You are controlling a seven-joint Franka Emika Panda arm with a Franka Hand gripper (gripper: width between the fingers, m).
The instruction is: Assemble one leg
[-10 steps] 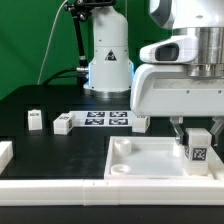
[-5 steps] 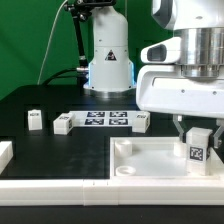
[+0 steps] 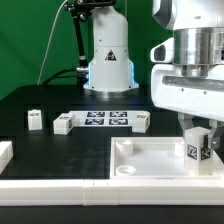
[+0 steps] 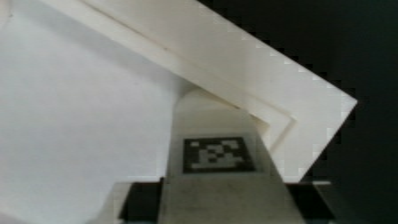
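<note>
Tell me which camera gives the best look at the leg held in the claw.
The wrist view: the leg fills the middle, its marker tag sharp, over the tray's corner. The exterior view shows the leg small at its right edge, in the claw.

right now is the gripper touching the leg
Touching. In the exterior view the gripper has its fingers closed against the sides of the leg, holding it on the large white square piece.

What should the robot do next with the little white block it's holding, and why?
Probably let go of it. The gripper is shut on the leg, which stands upright on the near right corner of the big white square piece. It already looks seated there.
</note>
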